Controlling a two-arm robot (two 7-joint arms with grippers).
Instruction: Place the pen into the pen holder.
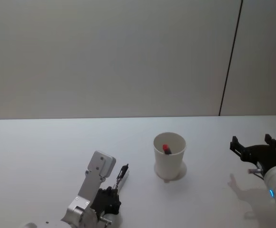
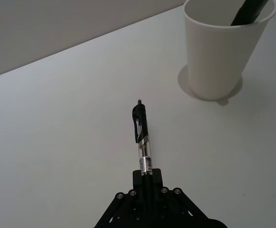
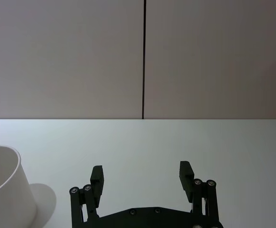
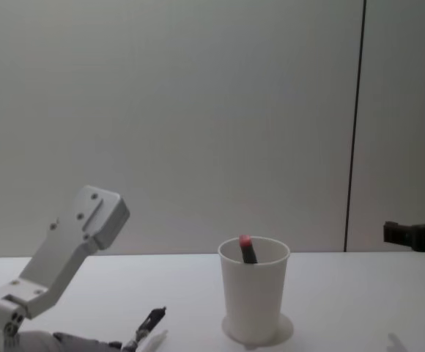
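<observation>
- We take this for a bare lab or test room rather than a home.
- We see a plain white table (image 1: pixel 43 152) meeting a blank grey wall (image 1: pixel 104 57).
- We see one dark seam (image 1: pixel 231 57) between the wall's panels.

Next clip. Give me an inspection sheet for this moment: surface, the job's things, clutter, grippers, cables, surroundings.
Surface: white table, smooth, no stains seen.
Job's things: pen holder, a white paper cup, stands upright with a red-topped pen inside it. A black pen is held out toward the cup, apart from it and not yet in.
Clutter: nothing seen.
Grippers: left gripper is shut on the black pen, left of the cup and nearer the robot. Right gripper is open and holds nothing, off to the cup's right.
Cables: a short dark one at the right gripper.
Surroundings: plain wall with a dark vertical seam.
</observation>
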